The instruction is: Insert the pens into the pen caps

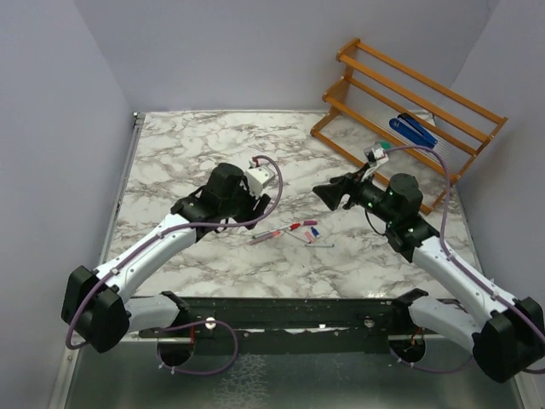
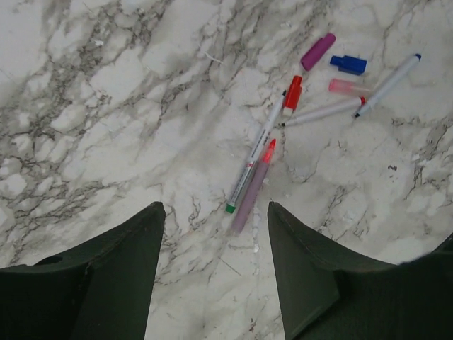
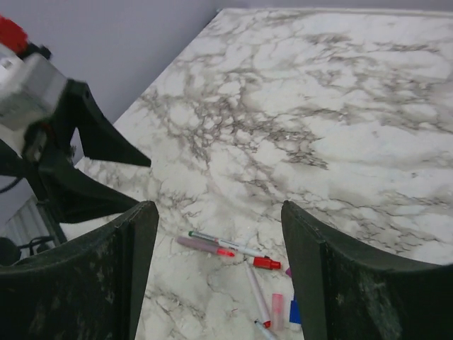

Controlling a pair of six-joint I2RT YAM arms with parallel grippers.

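Left claw [image 2: 216, 211] and right claw [image 3: 219, 209] are pictured above a marble-patterned table [image 1: 187, 145], each with its fingers spread apart and nothing gripped between them. The left claw is held over the near end of a loose cluster of pens and caps, which lies on the table between the two arms. The right claw is aimed at the same cluster from the opposite side, and the items are seen low between its fingers.

From the left wrist, a white pen with a green end [image 2: 253, 156] is seen laid diagonally. A translucent pink pen [image 2: 249, 197] with a red tip is laid just beside it. A red cap [image 2: 292, 94] is seen at the upper end of the white pen; whether it is seated on the pen cannot be told. Further right, a white pen with a red tip [image 2: 322, 112] and a white pen with a blue end [image 2: 388, 83] are fanned out, with the red tip of the one close to the lower end of the other. A pale pink cap [image 2: 345, 86] is lodged between those two pens. A blue cap [image 2: 348, 64] and a purple cap [image 2: 318, 51] are seen lying loose just beyond it, near each other.

A wooden rack [image 1: 409, 94] is placed at the far right corner of the table, and a blue object [image 1: 413, 129] is rested on it.
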